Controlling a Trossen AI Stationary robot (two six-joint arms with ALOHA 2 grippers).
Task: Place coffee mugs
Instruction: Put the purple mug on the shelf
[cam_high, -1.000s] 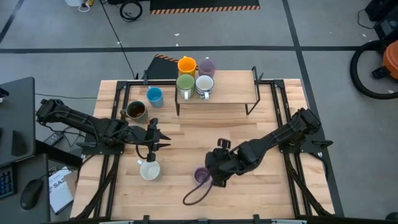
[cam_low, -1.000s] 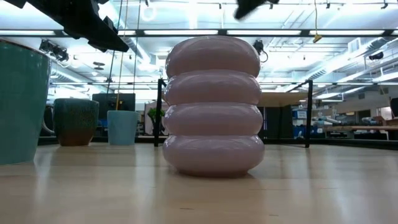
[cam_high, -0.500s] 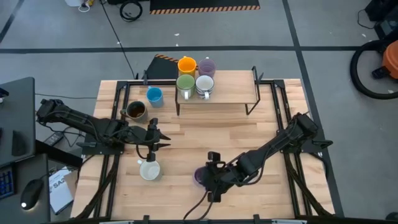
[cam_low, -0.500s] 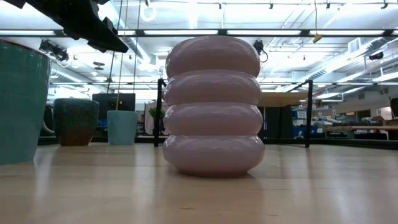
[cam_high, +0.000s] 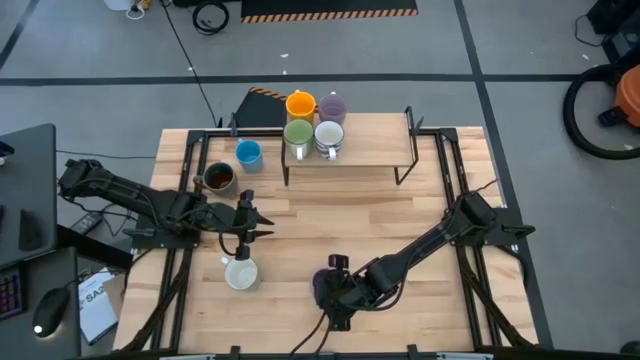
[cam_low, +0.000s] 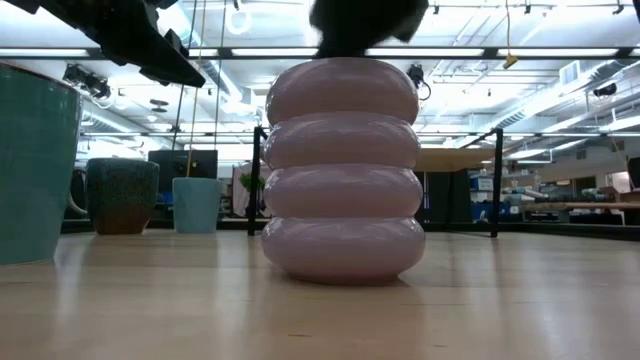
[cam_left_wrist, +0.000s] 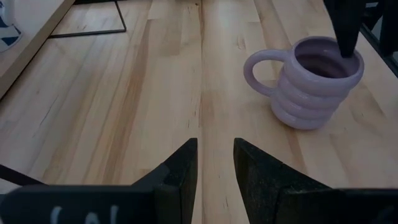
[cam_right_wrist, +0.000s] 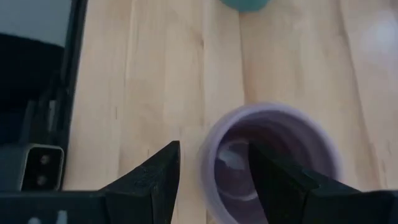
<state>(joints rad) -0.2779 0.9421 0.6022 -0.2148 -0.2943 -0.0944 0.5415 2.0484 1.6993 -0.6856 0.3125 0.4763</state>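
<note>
Left gripper (cam_high: 262, 222) hovering over the surface (cam_high: 380, 210), fingers (cam_left_wrist: 177, 171) slightly apart on nothing, white mug (cam_high: 240, 272) just beside, ribbed pale purple mug (cam_high: 322, 285) near the front edge, right gripper (cam_right_wrist: 211, 165) reaching low, fingers (cam_right_wrist: 280, 177) spread straddling its rim.

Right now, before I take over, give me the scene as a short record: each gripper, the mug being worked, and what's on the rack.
right gripper: open, straddling the rim of the purple ringed mug, one finger inside, not closed on it
purple ringed mug: upright on the table, near its front edge
left gripper: open, empty, over bare wood left of centre
rack: orange, green, white and pale purple mugs
off rack: blue, dark and white mugs on the left
</note>
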